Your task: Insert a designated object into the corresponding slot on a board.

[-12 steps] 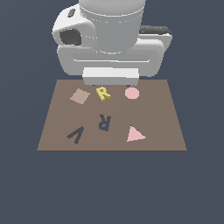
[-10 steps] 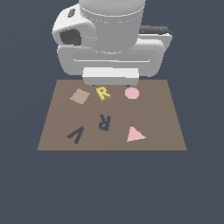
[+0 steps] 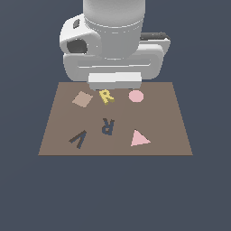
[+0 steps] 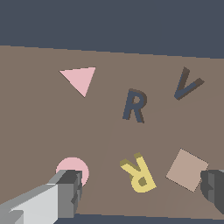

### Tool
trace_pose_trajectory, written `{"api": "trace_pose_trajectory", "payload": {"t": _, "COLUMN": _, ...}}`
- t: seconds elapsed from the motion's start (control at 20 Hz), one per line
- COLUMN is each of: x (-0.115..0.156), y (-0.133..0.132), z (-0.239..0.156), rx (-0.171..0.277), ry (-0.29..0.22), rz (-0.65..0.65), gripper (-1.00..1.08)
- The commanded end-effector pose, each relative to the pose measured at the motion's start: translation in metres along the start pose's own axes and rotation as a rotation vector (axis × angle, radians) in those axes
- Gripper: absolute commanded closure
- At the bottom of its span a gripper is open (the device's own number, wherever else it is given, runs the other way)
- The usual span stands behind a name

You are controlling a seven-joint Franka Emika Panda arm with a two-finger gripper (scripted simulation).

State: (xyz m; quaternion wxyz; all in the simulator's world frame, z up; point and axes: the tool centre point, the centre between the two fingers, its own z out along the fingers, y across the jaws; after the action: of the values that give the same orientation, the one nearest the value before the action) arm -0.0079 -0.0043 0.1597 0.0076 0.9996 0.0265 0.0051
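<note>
While the gripper [image 4: 140, 192] hangs spread wide and empty, one finger [image 4: 65, 192] over the pink circle [image 3: 136, 95] and the other beyond the tan diamond [image 3: 82, 99], the yellow R block [image 3: 106, 95] lies flat between those two shapes on the brown board [image 3: 171, 122]. R slot [image 3: 108, 126] near it, unfilled; V recess [image 3: 79, 138] and pink triangle [image 3: 139, 138] flank the slot. Dark blue-grey ground [image 3: 113, 194] around the board.

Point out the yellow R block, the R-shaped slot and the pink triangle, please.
yellow R block [image 3: 106, 95], exterior view, on the letter's middle.
R-shaped slot [image 3: 108, 126], exterior view, on the recess's stem.
pink triangle [image 4: 80, 79], wrist view, on its flat centre.
</note>
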Motion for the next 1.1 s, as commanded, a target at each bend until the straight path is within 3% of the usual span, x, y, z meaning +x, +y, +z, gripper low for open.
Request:
{"api": "trace_pose_trajectory", "payload": {"t": 0.0, "x": -0.006, "y": 0.001, "z": 0.009, "rx": 0.001, "ry": -0.001, "rz": -0.033, "gripper": -0.92}}
{"api": "trace_pose_trajectory", "payload": {"t": 0.65, "x": -0.046, "y": 0.013, "z": 0.076, "rx": 0.013, "ry": -0.004, "rz": -0.302, "gripper": -0.92}}
{"api": "trace_pose_trajectory", "payload": {"t": 1.05, "x": -0.059, "y": 0.021, "z": 0.103, "rx": 0.017, "ry": -0.005, "rz": -0.403, "gripper": -0.92}}
